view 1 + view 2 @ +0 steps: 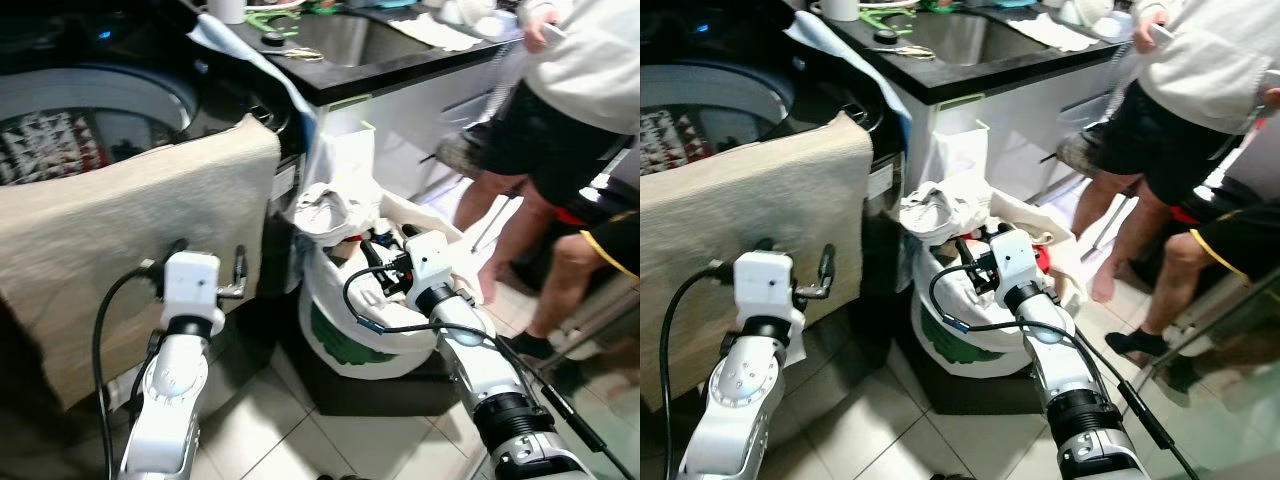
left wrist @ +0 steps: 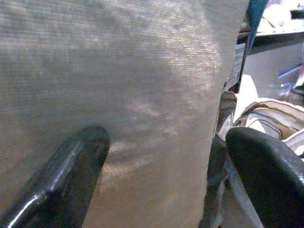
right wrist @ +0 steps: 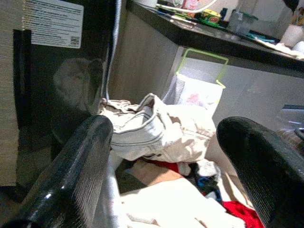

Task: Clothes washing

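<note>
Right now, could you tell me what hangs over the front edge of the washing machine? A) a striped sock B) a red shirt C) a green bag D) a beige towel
D: a beige towel drapes over the rim of the washing machine, with the open left gripper against it.

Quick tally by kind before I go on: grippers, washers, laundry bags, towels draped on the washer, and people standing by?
Grippers: 2, left gripper and right gripper
Washer: 1
Laundry bag: 1
Beige towel: 1
People: 2, one in a white top, another's legs beside
Total: 7
</note>
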Controlling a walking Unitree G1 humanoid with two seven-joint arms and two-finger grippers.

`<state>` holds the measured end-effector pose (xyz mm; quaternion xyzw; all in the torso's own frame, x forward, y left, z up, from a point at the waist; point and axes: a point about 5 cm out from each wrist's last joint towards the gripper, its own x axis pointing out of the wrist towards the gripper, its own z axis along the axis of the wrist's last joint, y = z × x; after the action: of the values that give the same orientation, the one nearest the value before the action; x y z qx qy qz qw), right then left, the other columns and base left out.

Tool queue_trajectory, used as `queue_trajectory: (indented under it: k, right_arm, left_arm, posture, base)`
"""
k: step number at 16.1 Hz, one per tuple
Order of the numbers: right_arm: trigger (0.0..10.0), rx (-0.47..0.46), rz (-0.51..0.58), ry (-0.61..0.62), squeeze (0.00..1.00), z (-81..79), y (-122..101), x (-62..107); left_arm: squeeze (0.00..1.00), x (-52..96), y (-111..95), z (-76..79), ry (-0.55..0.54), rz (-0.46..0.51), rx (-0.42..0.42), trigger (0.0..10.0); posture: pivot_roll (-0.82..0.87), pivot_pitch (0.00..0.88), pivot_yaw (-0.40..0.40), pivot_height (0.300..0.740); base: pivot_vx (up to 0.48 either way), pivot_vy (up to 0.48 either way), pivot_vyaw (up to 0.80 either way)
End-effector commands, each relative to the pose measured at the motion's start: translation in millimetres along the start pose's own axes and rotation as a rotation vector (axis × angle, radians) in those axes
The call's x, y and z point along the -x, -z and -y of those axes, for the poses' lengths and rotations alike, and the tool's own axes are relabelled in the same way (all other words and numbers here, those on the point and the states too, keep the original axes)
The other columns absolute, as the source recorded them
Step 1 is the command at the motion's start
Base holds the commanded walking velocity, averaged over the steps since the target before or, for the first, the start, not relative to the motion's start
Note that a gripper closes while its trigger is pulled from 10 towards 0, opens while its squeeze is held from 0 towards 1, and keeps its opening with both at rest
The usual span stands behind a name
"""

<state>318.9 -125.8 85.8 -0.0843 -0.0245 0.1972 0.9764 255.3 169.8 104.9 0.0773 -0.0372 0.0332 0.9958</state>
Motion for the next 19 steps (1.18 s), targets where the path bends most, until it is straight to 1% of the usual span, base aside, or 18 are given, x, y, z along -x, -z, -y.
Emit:
queue_trajectory:
  k: [1, 2, 3, 5, 6, 7, 8, 9, 10, 11, 12, 13, 14, 15, 16, 17, 18, 19]
  right_arm:
    - [10.0, 0.032, 0.029, 0.005, 0.00, 9.9, -8.2, -2.4]
    - [10.0, 0.060, 0.046, 0.003, 0.00, 16.4, -14.7, -4.1]
    - [10.0, 0.095, 0.064, 0.008, 0.00, 27.5, -23.6, -6.2]
    - [10.0, 0.158, 0.072, 0.003, 0.00, 36.4, -29.9, -7.7]
    - [10.0, 0.138, 0.056, 0.021, 0.00, 37.6, -26.8, -8.0]
    - [10.0, 0.098, 0.045, 0.035, 0.00, 35.7, -23.4, -8.6]
    - [10.0, -0.037, 0.005, 0.096, 0.00, 30.2, -9.4, -8.5]
    - [10.0, -0.139, -0.009, 0.142, 0.00, 24.9, 0.0, -7.8]
    - [10.0, -0.174, -0.018, 0.157, 0.00, 23.3, 3.7, -7.4]
    - [10.0, -0.267, -0.050, 0.203, 0.00, 23.6, 13.0, -5.1]
    - [10.0, -0.346, -0.076, 0.236, 0.00, 23.6, 20.1, -3.5]
    - [10.0, -0.369, -0.091, 0.241, 0.00, 20.8, 24.1, -2.8]
    - [10.0, -0.344, -0.093, 0.216, 0.00, 15.4, 24.4, -3.7]
    - [10.0, -0.310, -0.088, 0.197, 0.00, 14.1, 22.8, -4.8]
    - [10.0, -0.285, -0.085, 0.185, 0.00, 15.5, 21.1, -5.8]
    - [10.0, -0.253, -0.089, 0.172, 0.00, 17.8, 19.6, -6.7]
    - [10.0, -0.244, -0.096, 0.169, 0.00, 22.2, 18.4, -7.8]
    - [10.0, -0.227, -0.089, 0.161, 0.00, 24.6, 15.8, -8.9]
  left_arm:
    - [0.00, 4.4, 10.5, -3.2, -0.042, -0.039, 0.020, 10.0]
    - [0.00, 9.0, 11.3, -1.7, -0.055, -0.019, 0.019, 10.0]
    - [0.00, 14.1, 13.3, 6.3, -0.037, -0.013, 0.017, 10.0]
    - [0.00, 17.9, 20.5, 15.1, -0.025, -0.031, 0.028, 10.0]
    - [0.00, 16.4, 20.5, 18.4, -0.014, -0.031, 0.015, 10.0]
    - [0.00, 13.8, 18.6, 17.6, -0.012, -0.028, 0.011, 10.0]
    - [0.00, 8.3, 14.5, 11.6, 0.015, -0.030, -0.004, 10.0]
    - [0.00, 2.6, 0.7, 5.1, 0.050, 0.007, -0.052, 10.0]
    - [0.00, 0.3, -6.9, 4.1, 0.070, 0.027, -0.072, 10.0]
    - [0.00, -3.5, -23.9, 4.9, 0.111, 0.075, -0.114, 10.0]
    - [0.00, -6.4, -35.9, 5.3, 0.123, 0.101, -0.111, 10.0]
    - [0.00, -8.0, -42.0, 8.0, 0.152, 0.120, -0.118, 10.0]
    - [0.00, -9.2, -40.5, 7.3, 0.155, 0.112, -0.129, 10.0]
    - [0.00, -8.3, -34.7, 7.2, 0.141, 0.088, -0.124, 10.0]
    - [0.00, -4.9, -28.5, 11.5, 0.143, 0.071, -0.118, 10.0]
    - [0.00, -3.7, -19.2, 13.5, 0.140, 0.050, -0.116, 10.0]
    - [0.00, -4.8, -11.5, 15.5, 0.120, 0.031, -0.102, 10.0]
    - [0.00, -5.1, -10.1, 17.5, 0.111, 0.027, -0.089, 10.0]
  posture:
    - [0.14, 0.000, -0.157, 0.740]
    - [0.13, 0.000, -0.165, 0.740]
    - [0.10, 0.000, -0.184, 0.740]
    - [0.09, 0.000, -0.196, 0.740]
    - [0.10, 0.000, -0.194, 0.740]
    - [0.11, 0.000, -0.186, 0.740]
    - [0.15, 0.000, -0.152, 0.740]
    - [0.18, 0.000, -0.134, 0.740]
    - [0.19, 0.000, -0.122, 0.740]
    - [0.21, 0.000, -0.110, 0.740]
    - [0.22, 0.000, -0.101, 0.740]
    - [0.23, 0.000, -0.100, 0.740]
    - [0.22, 0.000, -0.102, 0.740]
    - [0.21, 0.000, -0.106, 0.740]
    - [0.20, 0.000, -0.112, 0.740]
    - [0.18, 0.000, -0.128, 0.740]
    - [0.17, 0.000, -0.141, 0.740]
    - [0.17, 0.000, -0.146, 0.740]
  base:
    - [0.000, 0.000, -0.62]
    - [0.000, 0.000, -0.62]
    - [0.000, 0.000, -0.62]
    - [0.000, 0.000, -0.62]
    - [0.000, 0.000, 0.00]
    - [0.000, 0.000, 0.00]
    - [0.000, 0.000, 0.00]
    - [0.000, 0.000, 0.00]
    - [0.000, 0.000, 0.00]
    - [0.000, 0.000, 0.00]
    - [0.000, 0.000, 0.00]
    - [0.000, 0.000, 0.00]
    - [0.000, 0.000, 0.00]
    - [0.000, 0.000, 0.00]
    - [0.000, 0.000, 0.00]
    - [0.000, 0.000, -0.74]
    - [0.000, 0.000, -0.69]
    - [0.000, 0.000, -0.69]
